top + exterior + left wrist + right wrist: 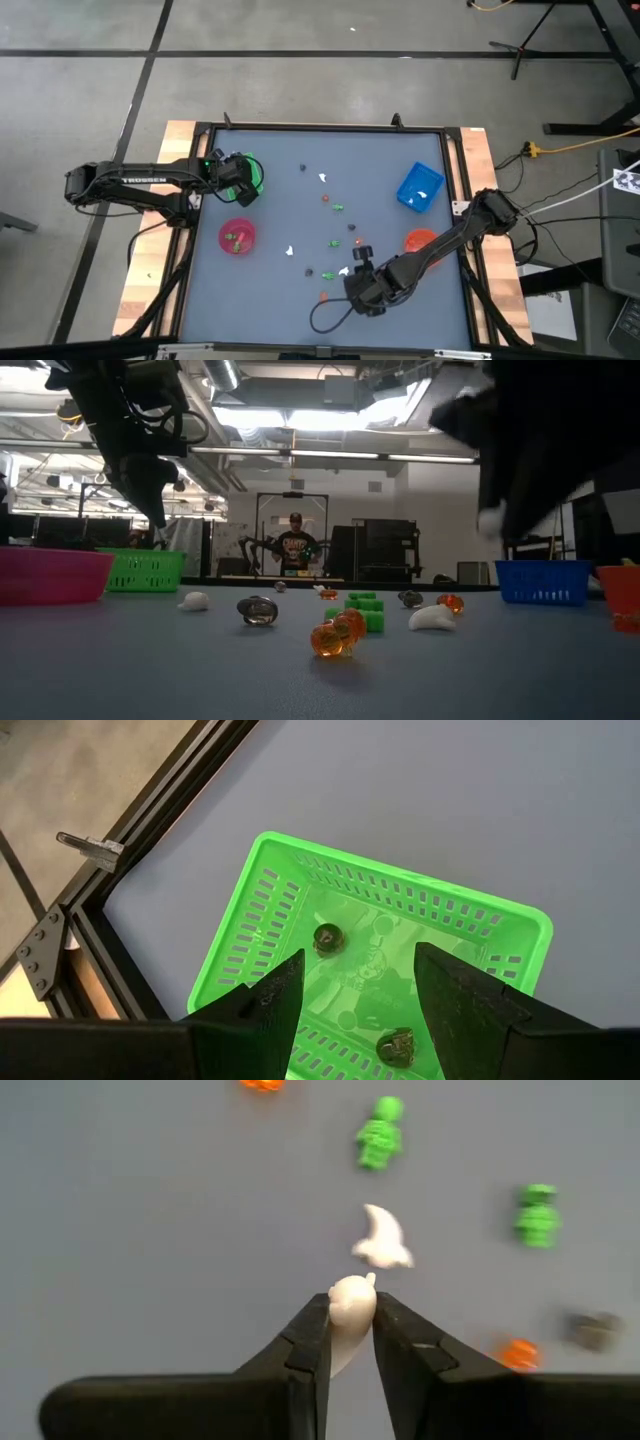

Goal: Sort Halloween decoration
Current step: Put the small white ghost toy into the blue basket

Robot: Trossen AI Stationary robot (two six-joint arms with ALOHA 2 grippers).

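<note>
My right tool [350,1342] grips a small white ghost figure [349,1308], lifted near the orange round bowl [420,240]. My left tool [355,982] hangs open over the green plastic basket [278,890] holding two dark figures [327,938].

The left hand [355,995] hangs over a bright green square plastic tray with slotted walls [262,920], its two dark fingers [278,995] spread apart with nothing between them. Inside the tray lie two small dark round figures: one [326,938] sits just beside the tip of one finger, the other [395,1046] lies near the tray's wall, beside the opposite finger. The tray stands on the grey-blue bench [450,810], near its corner. A black metal frame rail [150,805] edges the bench, with a black corner bracket [40,955] fixed beyond it.
</note>
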